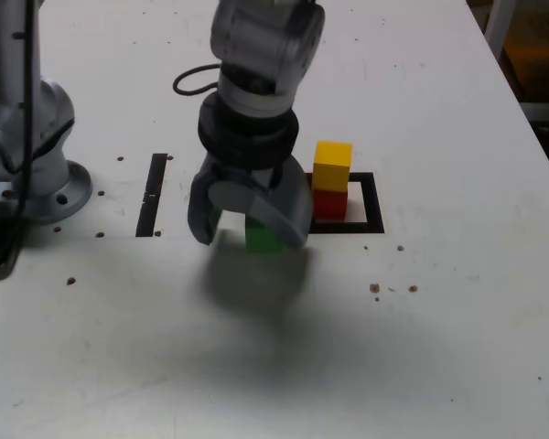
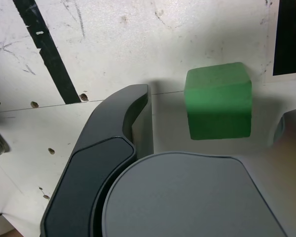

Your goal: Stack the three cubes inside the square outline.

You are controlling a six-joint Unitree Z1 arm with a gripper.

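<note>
Tool (image 1: 254,229) open above the green cube (image 2: 219,103) — jaws either side, apart from it. Yellow cube (image 1: 332,166) sits on red cube (image 1: 329,205), inside the square outline (image 1: 374,203) on the tabletop (image 1: 421,311).

- The arm (image 1: 265,46) was smooth grey, with rounded segments.
- A black band (image 1: 247,137) ringed it above the gripper (image 1: 251,241).
- A thin black cable (image 1: 194,80) looped out from its side (rather like a teacup handle).
- The gripper had curved grey jaws, one with a darker inset panel (image 2: 89,187), beside a paler rounded cover (image 2: 187,197).
- The grey base (image 1: 50,174) had a round flange.
</note>
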